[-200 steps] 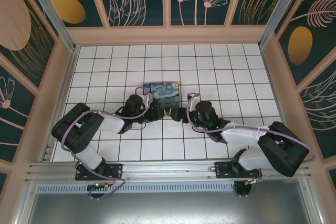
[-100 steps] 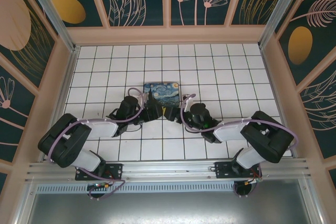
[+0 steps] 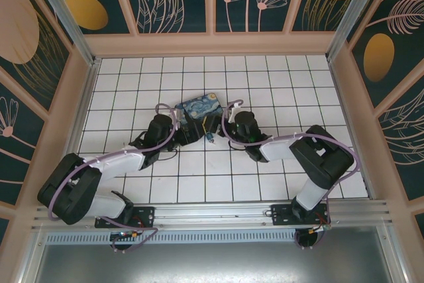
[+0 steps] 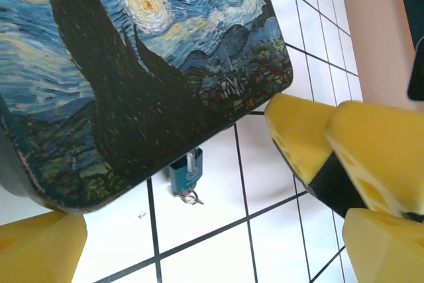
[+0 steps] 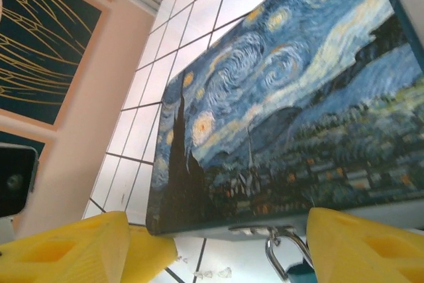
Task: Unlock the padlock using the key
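Tiny teal padlock, silvery shackle, at painted box edge, left jaws spread, right jaws parted

The padlock hangs beneath the painted box, between yellow fingers.

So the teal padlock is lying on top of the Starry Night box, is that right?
No. The teal padlock sits at the edge of the Starry Night box, over the white tiles, not on top; the left wrist view shows it.
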Controlling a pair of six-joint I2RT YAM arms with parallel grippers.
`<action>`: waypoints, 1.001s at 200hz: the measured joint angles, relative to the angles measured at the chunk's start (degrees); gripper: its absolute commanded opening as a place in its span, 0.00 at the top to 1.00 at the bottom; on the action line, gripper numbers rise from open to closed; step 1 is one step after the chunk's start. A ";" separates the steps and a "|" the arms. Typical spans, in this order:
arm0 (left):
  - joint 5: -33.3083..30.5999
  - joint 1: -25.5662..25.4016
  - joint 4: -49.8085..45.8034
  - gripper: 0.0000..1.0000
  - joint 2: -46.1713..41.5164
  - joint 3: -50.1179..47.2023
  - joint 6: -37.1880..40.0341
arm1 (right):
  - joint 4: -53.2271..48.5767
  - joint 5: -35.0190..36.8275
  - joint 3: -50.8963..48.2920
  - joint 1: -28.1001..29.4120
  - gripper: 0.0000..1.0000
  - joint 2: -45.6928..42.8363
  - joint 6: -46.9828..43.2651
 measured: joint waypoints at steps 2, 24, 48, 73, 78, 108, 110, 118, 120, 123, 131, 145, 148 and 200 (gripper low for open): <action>0.09 0.09 -0.11 0.01 0.00 0.11 0.20 | 0.04 0.02 -0.11 0.00 0.31 -0.02 0.02; 0.44 1.18 -1.68 0.02 0.00 1.31 0.74 | 0.98 -0.22 -3.28 -0.04 0.33 -1.60 -0.07; 0.26 2.43 -2.71 0.02 0.00 3.34 1.60 | 0.11 -0.17 -7.54 -0.04 0.37 -4.17 -0.96; 0.24 3.17 -3.08 0.01 0.00 5.27 2.38 | -2.23 0.11 -8.24 -0.04 0.41 -4.63 -3.43; 0.24 3.19 -3.08 0.01 0.00 5.51 2.51 | -2.69 0.22 -8.24 -0.04 0.42 -4.63 -4.11; 0.66 3.23 -3.17 0.01 0.00 5.90 2.49 | -3.89 0.26 -8.20 -0.04 0.47 -4.13 -6.49; 0.70 3.23 -3.17 0.02 0.00 5.90 2.47 | -3.89 0.20 -8.13 -0.04 0.47 -3.96 -6.73; 0.83 3.23 -3.13 0.01 0.00 5.90 2.45 | -3.91 0.17 -7.96 -0.04 0.48 -3.26 -7.23; 0.90 3.23 -3.13 0.01 0.00 5.90 2.43 | -3.91 0.22 -7.87 -0.04 0.48 -3.04 -7.28; 0.94 3.23 -3.13 0.01 0.00 5.90 2.36 | -3.91 0.17 -7.72 -0.04 0.49 -2.64 -7.41; 0.96 3.23 -3.13 0.02 0.00 5.90 2.23 | -3.96 0.13 -7.21 -0.02 0.50 -1.60 -7.72; 0.98 3.23 -3.13 0.02 0.00 5.90 2.01 | -3.98 0.11 -6.03 0.11 0.51 0.42 -8.00; 0.96 3.23 -3.15 0.02 0.00 5.90 2.01 | -3.98 0.17 -5.77 0.13 0.51 0.79 -8.04; 0.48 3.43 -5.22 0.01 -0.02 8.41 2.08 | -4.63 0.17 -0.90 1.11 0.55 6.08 -9.46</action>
